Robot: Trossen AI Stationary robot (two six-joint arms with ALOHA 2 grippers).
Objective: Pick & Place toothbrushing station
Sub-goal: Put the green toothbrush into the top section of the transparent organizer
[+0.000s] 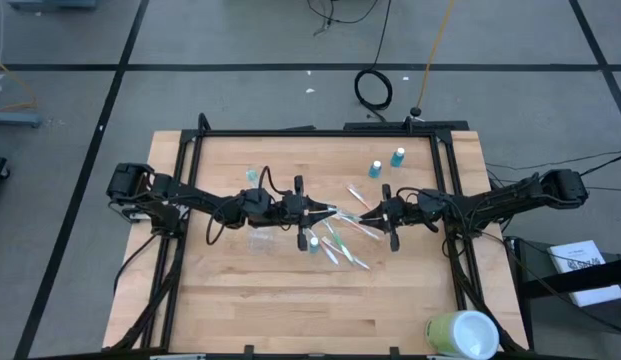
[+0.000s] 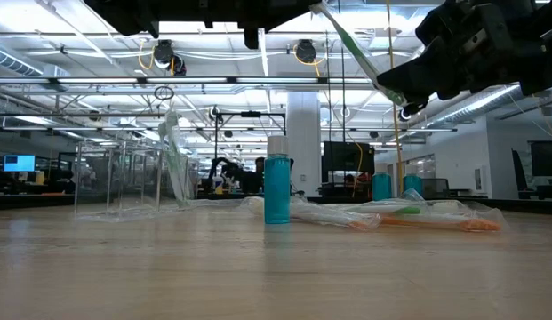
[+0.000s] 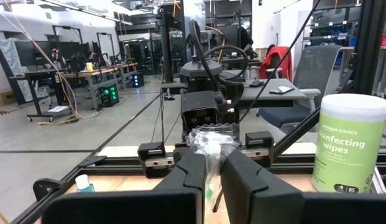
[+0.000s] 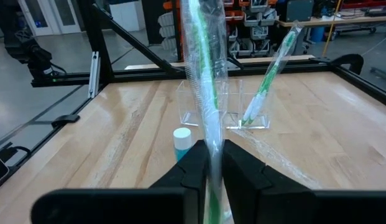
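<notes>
My left gripper (image 1: 312,212) and my right gripper (image 1: 382,212) face each other above the table's middle. Each is shut on a clear-wrapped white-and-green toothbrush (image 2: 356,49); I cannot tell whether it is the same one. Several more wrapped toothbrushes (image 1: 342,240) lie flat on the table below. The small clear cup (image 4: 224,106) stands on the table with one toothbrush (image 4: 267,81) leaning in it, lower end on the cup's floor. One blue white-capped tube (image 1: 313,243) stands upright near the cup. Two more tubes (image 1: 375,168) (image 1: 398,156) stand at the far side. My left gripper pinches the wrapped toothbrush between its two fingers, close to a crumpled wrapper end (image 3: 208,142) that sticks out past the fingertips. The fingers come level from the table's left. The toothbrush is lifted clear of the table. My right gripper pinches a wrapped toothbrush between its two fingers (image 4: 199,163), coming level from the table's right. Most of the shaft (image 4: 205,74) runs on beyond the fingertips. It is lifted clear and slants up in the low view (image 2: 382,80).
A large pale green-and-white wipes container (image 1: 460,335) stands at the near right corner, also in the left wrist view (image 3: 348,146). The small teal thing (image 1: 252,175) at the far left is the top end of the wrapped toothbrush leaning in the clear cup. A black frame (image 1: 320,131) borders the table's far and side edges.
</notes>
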